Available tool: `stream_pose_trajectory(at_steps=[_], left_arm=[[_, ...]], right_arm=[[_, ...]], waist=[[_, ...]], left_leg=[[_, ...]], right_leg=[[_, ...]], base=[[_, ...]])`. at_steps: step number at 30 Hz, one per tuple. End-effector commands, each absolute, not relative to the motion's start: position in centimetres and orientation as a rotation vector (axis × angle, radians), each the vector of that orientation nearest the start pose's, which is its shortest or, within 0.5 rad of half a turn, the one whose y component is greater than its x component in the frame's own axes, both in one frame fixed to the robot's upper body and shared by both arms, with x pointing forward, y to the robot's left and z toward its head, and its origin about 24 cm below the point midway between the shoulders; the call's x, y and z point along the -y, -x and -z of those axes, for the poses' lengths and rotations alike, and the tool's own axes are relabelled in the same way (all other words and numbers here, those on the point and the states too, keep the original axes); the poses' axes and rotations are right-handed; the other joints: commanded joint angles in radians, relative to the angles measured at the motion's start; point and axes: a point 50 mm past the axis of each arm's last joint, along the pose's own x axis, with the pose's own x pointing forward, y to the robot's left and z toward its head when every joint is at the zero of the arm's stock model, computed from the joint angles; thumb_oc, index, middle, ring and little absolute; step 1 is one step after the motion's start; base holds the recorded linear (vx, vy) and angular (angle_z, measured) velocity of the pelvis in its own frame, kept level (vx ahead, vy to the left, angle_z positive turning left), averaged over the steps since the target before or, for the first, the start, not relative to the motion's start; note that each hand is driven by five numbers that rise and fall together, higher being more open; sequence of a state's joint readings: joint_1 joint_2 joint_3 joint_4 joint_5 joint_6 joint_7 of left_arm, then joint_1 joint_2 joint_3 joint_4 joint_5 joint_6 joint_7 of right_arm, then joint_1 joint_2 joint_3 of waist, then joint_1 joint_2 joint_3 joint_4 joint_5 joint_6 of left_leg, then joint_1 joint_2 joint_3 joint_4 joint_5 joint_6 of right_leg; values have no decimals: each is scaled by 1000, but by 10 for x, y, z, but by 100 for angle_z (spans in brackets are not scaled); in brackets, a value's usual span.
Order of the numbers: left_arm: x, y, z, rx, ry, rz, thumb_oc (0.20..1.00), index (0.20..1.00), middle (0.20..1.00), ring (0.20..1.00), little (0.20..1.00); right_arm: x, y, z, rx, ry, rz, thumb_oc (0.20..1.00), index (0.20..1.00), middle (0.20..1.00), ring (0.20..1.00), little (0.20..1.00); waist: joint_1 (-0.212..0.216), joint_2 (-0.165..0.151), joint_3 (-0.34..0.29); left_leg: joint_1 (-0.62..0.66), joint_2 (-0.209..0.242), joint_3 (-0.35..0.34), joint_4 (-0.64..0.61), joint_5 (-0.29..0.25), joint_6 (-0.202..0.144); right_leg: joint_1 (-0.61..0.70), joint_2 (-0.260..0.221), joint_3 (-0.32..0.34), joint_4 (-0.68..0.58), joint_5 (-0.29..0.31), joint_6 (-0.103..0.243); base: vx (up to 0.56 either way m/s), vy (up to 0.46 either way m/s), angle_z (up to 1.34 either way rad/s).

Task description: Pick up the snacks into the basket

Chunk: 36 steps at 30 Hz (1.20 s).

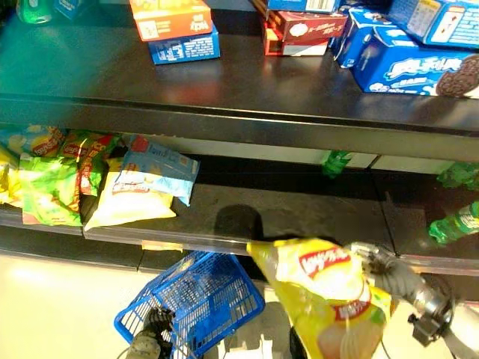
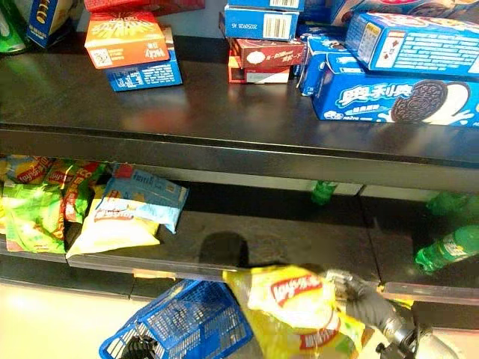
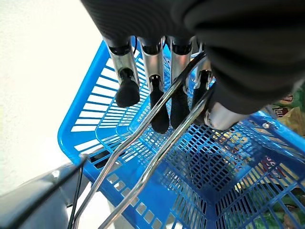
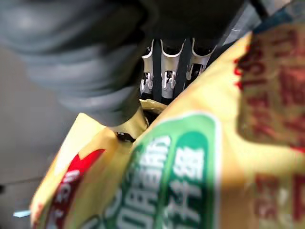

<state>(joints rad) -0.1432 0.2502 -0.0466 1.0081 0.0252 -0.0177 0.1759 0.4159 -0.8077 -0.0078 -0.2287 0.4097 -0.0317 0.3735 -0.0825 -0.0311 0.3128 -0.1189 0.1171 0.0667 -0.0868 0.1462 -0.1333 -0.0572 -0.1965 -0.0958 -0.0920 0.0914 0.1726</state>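
Broadly, largest things first.

Shelf unit: dark shelves (image 1: 247, 90); the upper board carries boxes, the lower one bags and bottles.

Boxes on the upper board: an orange box (image 2: 125, 37) stacked on a blue box (image 2: 146, 75), a red box (image 2: 266, 52) on a pale one, and a cluster of blue biscuit boxes (image 2: 397, 101) at the right whose exact number I cannot tell.

Basket: one blue basket (image 1: 202, 299), plastic lattice, hanging below the lower shelf's front edge. The left hand (image 3: 157, 90) has its fingers curled over the wire handles (image 3: 157, 148), hooking them.

Snack in hand: one yellow chip bag (image 1: 329, 299), just right of the basket and not yet over it. The right hand (image 2: 363, 303) pinches its upper edge, thumb against fingers, as the right wrist view shows.

Handling, as a judgement: light, puffed with air, slick film, contents crush easily. The crimped top seam is the safest hold; squeezing the body risks crumbs or a slip.

Bags left on the lower shelf: about six, counting a green bag (image 1: 49, 191), a pale yellow bag (image 1: 131, 198), a light blue bag (image 1: 161, 168); overlap hides the rest.

Green bottles: three or so, such as one bottle (image 1: 453, 222).
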Motion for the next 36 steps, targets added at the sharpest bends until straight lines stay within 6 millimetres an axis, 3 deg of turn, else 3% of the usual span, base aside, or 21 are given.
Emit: stream_pose_trajectory(at_steps=[1, 5, 9, 10, 11, 12, 14, 18, 27, 36], left_arm=[[-274, -167, 117, -890, -332, -393, 200, 200, 200, 200, 200], [-274, -214, 84, -677, -282, -449, 200, 200, 200, 200, 200], [-265, -247, 56, -510, -264, -393, 200, 200, 200, 200, 200], [-247, -292, 20, -367, -272, -341, 200, 200, 200, 200, 200], [-247, -292, 20, -367, -272, -341, 200, 200, 200, 200, 200], [-216, -297, 18, -326, -292, -265, 200, 200, 200, 200, 200], [-183, -299, 5, -230, -258, -164, 200, 200, 200, 200, 200], [-149, -307, 0, -203, -285, -31, 200, 200, 200, 200, 200], [-97, -313, -7, -157, -362, 130, 200, 200, 200, 200, 200], [-54, -318, -31, -51, -344, 226, 200, 200, 200, 200, 200]], right_arm=[[251, -178, -65, -217, 437, -521, 200, 200, 200, 200, 200], [252, -185, -28, -346, 574, -523, 200, 200, 200, 200, 200], [249, -206, -9, -381, 661, -457, 200, 200, 200, 200, 200], [235, -223, -7, -338, 709, -469, 200, 200, 200, 200, 200], [235, -223, -7, -338, 709, -469, 200, 200, 200, 200, 200], [228, -226, 2, -342, 714, -466, 200, 200, 200, 200, 200], [224, -241, 10, -354, 728, -386, 200, 200, 200, 200, 200], [194, -264, 17, -324, 685, -329, 200, 200, 200, 200, 200], [147, -291, 19, -278, 644, -294, 200, 200, 200, 200, 200], [112, -314, 18, -286, 643, -269, 200, 200, 200, 200, 200]], waist=[[32, -14, -12], [41, -22, 19], [53, -17, 49], [43, -22, 60], [43, -22, 57], [44, -22, 61], [54, -18, 80], [62, -15, 109], [71, -10, 151], [85, 12, 194]], left_leg=[[-9, -51, 14, 0, -42, 38], [-18, -50, 4, 0, -34, 37], [-34, -49, -2, 0, -24, 36], [-40, -47, 3, 0, -25, 34], [-44, -48, 3, 0, -22, 35], [-53, -48, -1, 0, -19, 35], [-68, -50, -9, 0, -10, 35], [-99, -50, -16, 0, 2, 34], [-154, -49, -18, 0, 18, 32], [-196, -53, -19, 0, 29, 29]], right_leg=[[-72, 28, 1, 20, 16, -1], [-76, 30, -8, 22, 19, -2], [-91, 32, -13, 23, 26, -2], [-103, 34, -6, 24, 29, 0], [-106, 33, -5, 24, 31, -1], [-113, 34, -8, 25, 34, -2], [-123, 34, -17, 26, 38, -4], [-149, 34, -21, 28, 44, -5], [-199, 36, -18, 23, 58, -7], [-239, 28, -22, 28, 66, -6]], base=[[-29, -35, -1], [-49, -32, 3], [-54, -25, 7], [-39, -14, 3], [-39, -14, 2], [-55, -19, 4], [-73, -31, 6], [-33, -15, 5], [-3, 0, 0], [-8, 0, 1]])
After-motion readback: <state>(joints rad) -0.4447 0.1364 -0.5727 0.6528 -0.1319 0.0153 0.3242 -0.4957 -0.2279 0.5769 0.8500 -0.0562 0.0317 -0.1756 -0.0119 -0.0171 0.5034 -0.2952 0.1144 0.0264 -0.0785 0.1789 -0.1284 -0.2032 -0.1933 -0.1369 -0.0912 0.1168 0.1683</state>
